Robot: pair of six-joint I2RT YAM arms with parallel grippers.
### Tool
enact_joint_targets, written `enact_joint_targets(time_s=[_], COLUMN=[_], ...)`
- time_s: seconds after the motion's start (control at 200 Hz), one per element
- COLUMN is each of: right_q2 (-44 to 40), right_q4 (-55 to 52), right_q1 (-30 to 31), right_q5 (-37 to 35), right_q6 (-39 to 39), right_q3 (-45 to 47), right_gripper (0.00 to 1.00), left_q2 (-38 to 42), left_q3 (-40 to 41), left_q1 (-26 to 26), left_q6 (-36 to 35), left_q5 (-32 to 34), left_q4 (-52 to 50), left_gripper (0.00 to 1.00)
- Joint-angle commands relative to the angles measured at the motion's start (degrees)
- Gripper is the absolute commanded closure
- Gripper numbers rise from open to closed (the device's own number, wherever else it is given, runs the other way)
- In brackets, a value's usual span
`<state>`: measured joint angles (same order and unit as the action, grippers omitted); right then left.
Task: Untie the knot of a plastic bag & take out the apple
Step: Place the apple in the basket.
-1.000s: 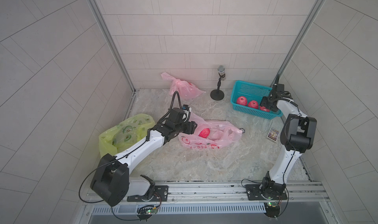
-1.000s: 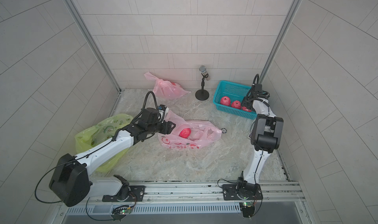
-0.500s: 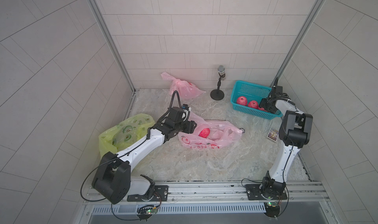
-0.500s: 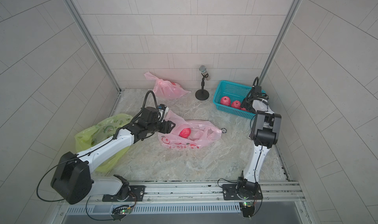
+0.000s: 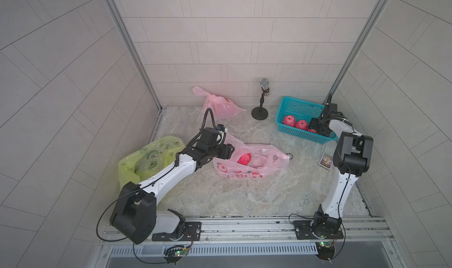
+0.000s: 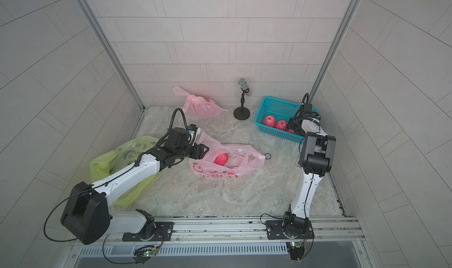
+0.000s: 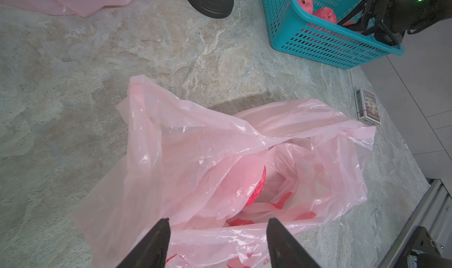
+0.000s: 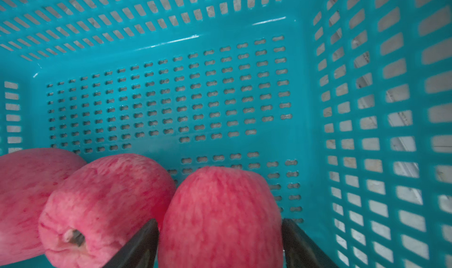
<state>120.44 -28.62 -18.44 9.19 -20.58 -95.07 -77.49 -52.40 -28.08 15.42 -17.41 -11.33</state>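
Observation:
A pink plastic bag [image 5: 247, 167] [image 6: 227, 169] [image 7: 195, 144] lies mid-table with its mouth gaping; the knot is out of view. One red apple [image 5: 244, 158] [image 6: 221, 158] [image 7: 259, 188] shows inside it. My left gripper [image 5: 230, 150] [image 6: 205, 150] [image 7: 217, 221] is open at the bag's left edge, its fingers spread over the film. My right gripper [image 5: 314, 127] [image 6: 291, 127] [image 8: 220, 221] reaches down into the teal basket [image 5: 300, 105] [image 8: 171, 95]. It is open, with its fingers close on either side of an apple [image 8: 220, 205] that rests on the basket floor.
Two more apples [image 5: 289, 120] [image 8: 105, 205] lie in the basket. A second pink bag [image 5: 220, 106] and a microphone stand [image 5: 260, 112] stand at the back wall. A green avocado-print bag [image 5: 149, 159] sits under my left arm. A small card box [image 5: 326, 160] lies beside the right arm.
My right arm has shifted a little over the basket and its jaws have widened round the apple. The left arm and the bag have not moved.

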Motion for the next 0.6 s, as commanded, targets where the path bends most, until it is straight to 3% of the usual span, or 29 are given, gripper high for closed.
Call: enact_joint_targets(time_s=[0.0, 0.335, 0.595], right_q2=[0.20, -6.24, -15.18], right_q4=[-1.61, 1.01, 3.76], right_q1=[-0.20, 0.13, 3.03], right_q5=[-0.40, -2.19, -2.19], right_q6=[-0.25, -0.86, -0.10], right_q3=[-1.40, 0.80, 6.59], right_gripper=[0.17, 0.06, 0.05], left_q2=[0.31, -0.33, -1.99], left_q3=[0.44, 0.75, -0.05], left_q1=[0.45, 0.48, 0.48], left_q6=[-0.25, 0.23, 0.17], left_q5=[-0.65, -1.40, -1.59], left_q4=[1.31, 3.05, 3.88], left_gripper=[0.32, 0.32, 0.32])
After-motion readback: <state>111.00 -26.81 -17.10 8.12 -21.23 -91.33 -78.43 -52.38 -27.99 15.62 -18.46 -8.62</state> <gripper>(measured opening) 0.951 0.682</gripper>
